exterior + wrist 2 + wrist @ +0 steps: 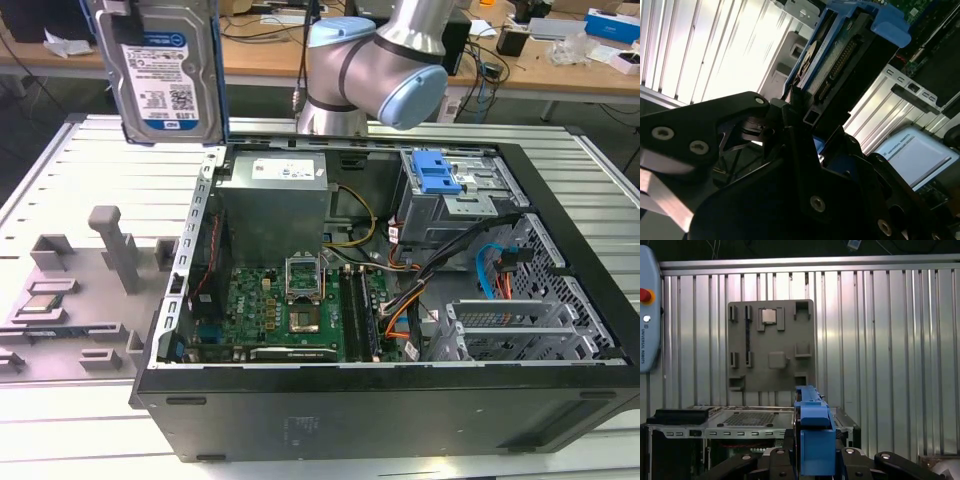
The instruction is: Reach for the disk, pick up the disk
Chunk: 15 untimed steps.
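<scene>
We are looking at a black gripper (815, 460) that is squeezing the disk (160, 80), a flat silver metal hard drive with a white-and-blue label and a blue plastic frame around its edges. The jaws are pressing on both sides of the blue frame, so the gripper is closed tight on the disk. The disk is hanging up in the air, right between the jaws and off the table.

Down below the gripper, a big black metal computer box (400, 400) with its side off is lying on the silver ribbed metal table (90, 170). Inside the box we are seeing a grey metal power box (275, 200), a green circuit board (290, 310), a blue plastic drive holder (438, 172) in a silver cage, and a bunch of coloured wires (400, 300). Just beside the box, also below the gripper, a flat grey plastic tray (771, 375) is lying on the table. A small square silver chip (769, 316) is sitting in one of its pockets.

The exterior view is showing us the label side of the disk, the inside of the box, and the grey-and-blue robot arm (385, 65) behind the box. The second wrist view is showing us the thin end of the disk (840, 60) with its row of pins, and the black fingers (725, 120) around it. The first wrist view is showing us the tray from above and a white-and-blue control tablet (647, 315) with a red button, well apart from the gripper.
</scene>
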Each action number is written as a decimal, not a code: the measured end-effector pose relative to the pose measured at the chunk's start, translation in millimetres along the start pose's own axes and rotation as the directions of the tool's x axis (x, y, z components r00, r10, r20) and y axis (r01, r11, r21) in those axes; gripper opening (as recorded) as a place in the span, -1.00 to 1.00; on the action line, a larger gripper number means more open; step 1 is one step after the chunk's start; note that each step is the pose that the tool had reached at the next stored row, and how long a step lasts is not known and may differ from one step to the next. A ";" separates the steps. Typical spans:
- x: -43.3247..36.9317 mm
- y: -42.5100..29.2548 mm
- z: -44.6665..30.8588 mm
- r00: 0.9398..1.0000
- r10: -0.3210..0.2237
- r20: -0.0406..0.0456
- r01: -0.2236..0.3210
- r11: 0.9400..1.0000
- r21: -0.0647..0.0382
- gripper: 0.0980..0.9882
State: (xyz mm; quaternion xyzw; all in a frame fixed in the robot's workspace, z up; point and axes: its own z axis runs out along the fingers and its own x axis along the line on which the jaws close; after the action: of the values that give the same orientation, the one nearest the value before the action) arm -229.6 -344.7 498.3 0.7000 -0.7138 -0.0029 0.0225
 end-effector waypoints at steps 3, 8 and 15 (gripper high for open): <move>-0.4 -13.3 -0.5 1.000 0.000 0.000 0.000 1.000 0.000 -0.41; -1.0 -33.8 -1.3 1.000 0.000 0.000 0.000 1.000 0.000 -0.41; -1.8 -58.6 -2.1 1.000 0.000 0.000 0.000 1.000 0.000 -0.41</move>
State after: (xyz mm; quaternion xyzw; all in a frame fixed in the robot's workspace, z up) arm -171.0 -344.0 498.3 0.7000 -0.7138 -0.0029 0.0225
